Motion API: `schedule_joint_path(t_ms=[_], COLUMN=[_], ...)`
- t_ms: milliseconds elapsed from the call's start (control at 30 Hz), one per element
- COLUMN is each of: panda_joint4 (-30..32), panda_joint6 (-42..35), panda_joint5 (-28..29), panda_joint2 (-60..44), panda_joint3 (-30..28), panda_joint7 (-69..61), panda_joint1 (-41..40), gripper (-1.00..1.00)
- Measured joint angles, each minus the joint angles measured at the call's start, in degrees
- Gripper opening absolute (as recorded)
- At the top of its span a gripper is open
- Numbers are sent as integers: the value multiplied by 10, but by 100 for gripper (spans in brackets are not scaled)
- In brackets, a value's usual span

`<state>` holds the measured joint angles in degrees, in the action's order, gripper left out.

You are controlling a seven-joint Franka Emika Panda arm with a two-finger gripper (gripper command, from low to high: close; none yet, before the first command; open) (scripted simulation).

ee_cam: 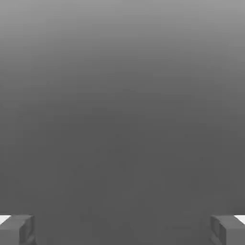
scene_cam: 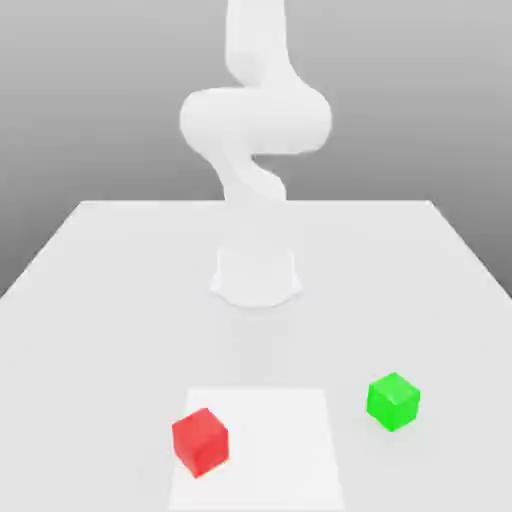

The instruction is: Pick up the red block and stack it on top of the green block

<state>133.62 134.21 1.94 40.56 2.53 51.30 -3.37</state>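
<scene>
Red block (scene_cam: 200, 441) rests apart from green block (scene_cam: 393, 401), which lies toward the exterior view's right.

The red block (scene_cam: 200, 441) sits on the table (scene_cam: 90, 300), well apart from the green block (scene_cam: 393, 401).

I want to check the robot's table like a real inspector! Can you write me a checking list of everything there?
Surface: white table, flat, with a slightly brighter square patch near the front edge.
Job's things: red block sits on the patch's corner on the exterior view's left; green block sits on the table off the patch, on the exterior view's right. They are apart, not stacked.
Clutter: nothing seen.
Grippers: gripper open, its two fingers far apart with nothing between them.
Cables: nothing seen.
Surroundings: plain grey backdrop; the white arm rises from its base in the middle of the table.
</scene>
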Motion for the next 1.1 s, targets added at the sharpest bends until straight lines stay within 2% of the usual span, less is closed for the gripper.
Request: schedule_joint_path(t_ms=[233, 467, 600, 767, 967, 1000, 1100], panda_joint4=[52, 102, 132, 165, 155, 153, 153], panda_joint6=[67, 133, 174, 228, 311, 323, 323], panda_joint5=[54, 91, 82, 22, 52, 57, 57], panda_joint2=[-153, -300, -379, -468, -569, -583, -583], panda_joint3=[56, 72, 66, 72, 43, 36, 36], panda_joint7=[155, 295, 354, 384, 416, 420, 420], panda_joint1=[-85, -137, -150, -162, -140, -134, -134], gripper=[0, 0, 0, 0, 0, -100, -100])
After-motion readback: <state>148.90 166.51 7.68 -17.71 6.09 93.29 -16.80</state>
